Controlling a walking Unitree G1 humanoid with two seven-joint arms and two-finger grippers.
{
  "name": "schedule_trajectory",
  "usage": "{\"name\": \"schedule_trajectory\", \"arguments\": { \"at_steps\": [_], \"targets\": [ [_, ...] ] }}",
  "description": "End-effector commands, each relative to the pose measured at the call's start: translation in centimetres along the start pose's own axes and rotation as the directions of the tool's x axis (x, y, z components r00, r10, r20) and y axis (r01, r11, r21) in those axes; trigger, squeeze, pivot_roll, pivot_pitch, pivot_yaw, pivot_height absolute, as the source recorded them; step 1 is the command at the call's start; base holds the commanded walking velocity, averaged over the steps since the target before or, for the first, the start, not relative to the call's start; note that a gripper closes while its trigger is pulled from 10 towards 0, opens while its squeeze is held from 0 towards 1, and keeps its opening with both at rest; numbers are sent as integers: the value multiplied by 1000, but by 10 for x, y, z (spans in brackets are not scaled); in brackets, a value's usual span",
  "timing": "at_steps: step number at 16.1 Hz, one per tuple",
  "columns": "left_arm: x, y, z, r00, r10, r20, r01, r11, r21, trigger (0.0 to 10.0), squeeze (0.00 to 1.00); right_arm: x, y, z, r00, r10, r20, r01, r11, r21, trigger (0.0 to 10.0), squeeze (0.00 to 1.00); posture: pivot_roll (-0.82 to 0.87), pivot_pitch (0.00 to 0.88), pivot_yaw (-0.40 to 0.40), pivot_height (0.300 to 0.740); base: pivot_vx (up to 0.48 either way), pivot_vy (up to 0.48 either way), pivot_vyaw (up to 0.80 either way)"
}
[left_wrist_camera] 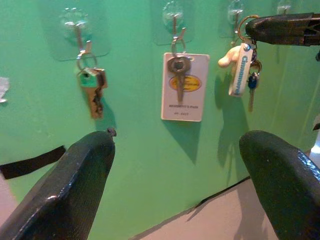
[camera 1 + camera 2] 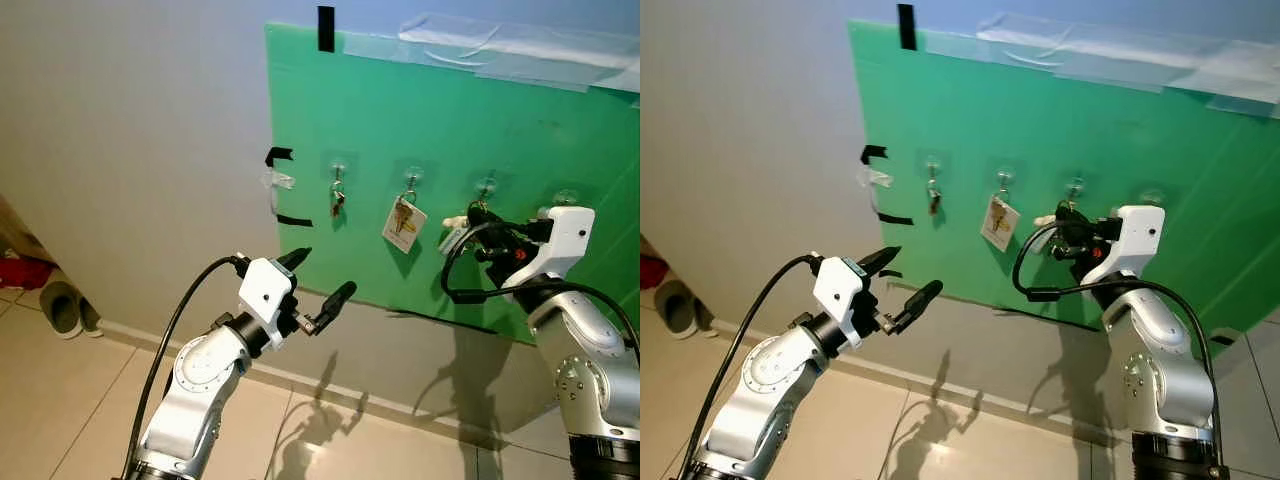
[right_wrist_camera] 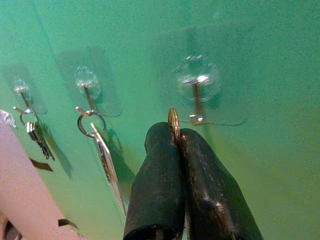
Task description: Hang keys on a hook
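Up on the grey wall (image 2: pixel 130 150), a large green board (image 2: pixel 520 170) is fixed with tape, and a row of clear stick-on hooks runs across it. Below lies a tiled floor (image 2: pixel 60 390), where a pair of slippers (image 2: pixel 65 308) sits against the wall at the robot's left. The right arm (image 2: pixel 590 360) reaches up to the board, its white wrist close to the third hook (image 3: pixel 196 95) in the row. The right claw (image 3: pixel 179 150) has its two black fingers pressed together, clamped on the metal ring of the keys (image 1: pixel 245 70); that ring sits just beside the hook's tip, and I cannot tell whether it touches. A white fob and a small blue-headed key dangle beneath the ring. The left arm (image 2: pixel 200 380) is raised lower down, off the board, and the left claw (image 2: pixel 315 285) has its fingers wide apart, holding nothing. A white tag with a key (image 1: pixel 184 85) hangs on the second hook, and a green-headed key (image 1: pixel 92 85) on the first.
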State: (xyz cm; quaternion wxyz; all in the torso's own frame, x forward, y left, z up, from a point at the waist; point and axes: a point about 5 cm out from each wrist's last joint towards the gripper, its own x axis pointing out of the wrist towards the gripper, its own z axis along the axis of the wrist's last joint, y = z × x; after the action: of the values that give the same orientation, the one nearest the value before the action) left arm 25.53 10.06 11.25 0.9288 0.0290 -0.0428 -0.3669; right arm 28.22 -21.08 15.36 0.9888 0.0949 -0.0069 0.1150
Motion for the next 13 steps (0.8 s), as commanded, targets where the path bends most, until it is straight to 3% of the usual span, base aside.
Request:
{"name": "schedule_trajectory", "arguments": {
  "at_steps": [1, 6, 11, 13],
  "targets": [
    [0, 1, -1, 1000, -2, -1, 2, 1000, -5, 10000, 0, -2, -3, 6, 999, -19, 35, 19, 1000, 12, 0, 0, -30, 0, 33, 740, 0, 0, 0],
    [3, 2, -1, 1000, -12, -1, 12, 1000, -3, 10000, 0, 3, -3, 11, 998, -16, 61, 14, 999, 35, 0, 0, -29, 0, 35, 740, 0, 0, 0],
    [3, 2, -2, 1000, -3, -3, 3, 1000, -10, 10000, 0, 16, 0, 10, 998, 23, 53, -29, 993, 116, 0, 0, -17, 0, 26, 740, 0, 0, 0],
    [3, 3, -2, 1000, 7, -3, -8, 1000, -13, 10000, 0, 19, -5, 7, 999, -3, 40, -7, 971, 237, 0, 0, -12, 0, 22, 740, 0, 0, 0]
  ]
}}
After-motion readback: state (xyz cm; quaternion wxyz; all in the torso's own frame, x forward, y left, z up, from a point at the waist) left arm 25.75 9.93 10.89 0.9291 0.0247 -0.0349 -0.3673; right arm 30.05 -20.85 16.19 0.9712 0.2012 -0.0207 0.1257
